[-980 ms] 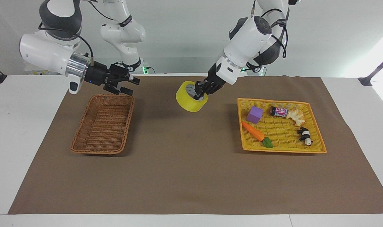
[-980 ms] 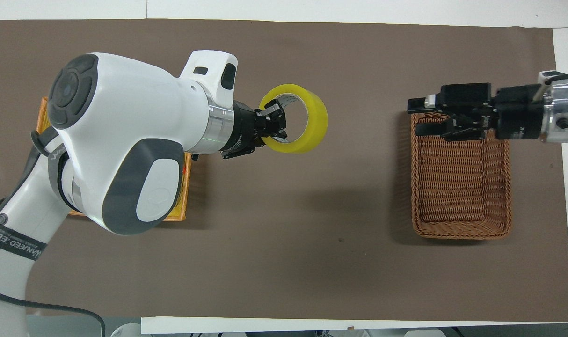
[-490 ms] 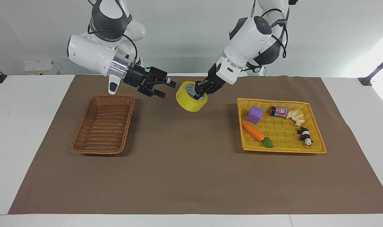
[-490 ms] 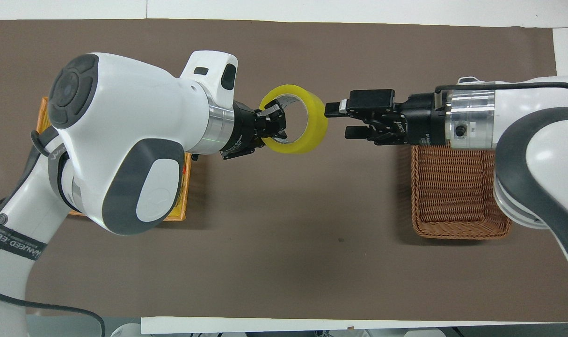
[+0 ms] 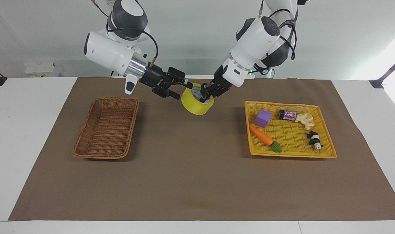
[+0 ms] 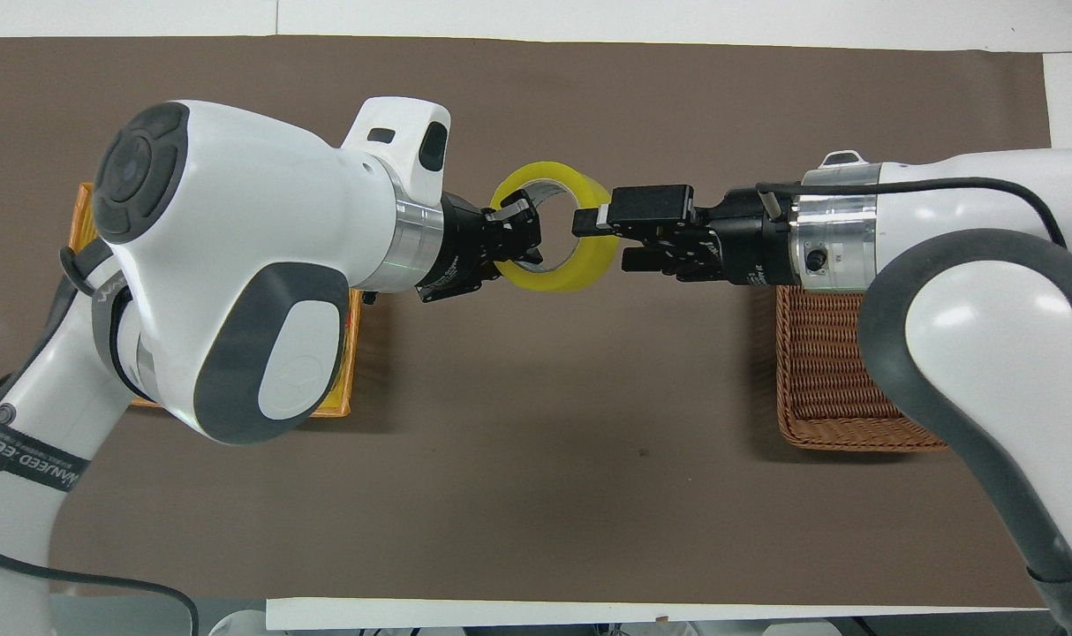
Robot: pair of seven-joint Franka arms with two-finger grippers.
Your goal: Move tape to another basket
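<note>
Since 1 second ago the right gripper [image 5: 179,88] has swung from over the wicker basket's [image 5: 107,128] rim to the tape [image 5: 197,99], which has stayed in the air over the brown mat [image 5: 191,182] in the middle of the desk [image 5: 31,113], between the 2 containers. Its 2 fingers [image 6: 589,221] are spread, straddling the wall of the glossy, translucent yellow ring at the edge toward the basket. The left gripper [image 5: 206,92] grasps the roll's wall at the other edge, fingers clenched across it, 1 inside the whitish printed core. The roll hangs tilted. The basket is dark brown, rectangular, with sloping woven sides and rounded corners. At the left arm's end lies a flat yellow woven tray [image 5: 326,135] carrying a purple cube [image 5: 262,118], a toy carrot [image 5: 262,136], a small dark jar [image 5: 287,114], a pale lumpy piece [image 5: 305,119] and a black-and-white figure [image 5: 314,140].
</note>
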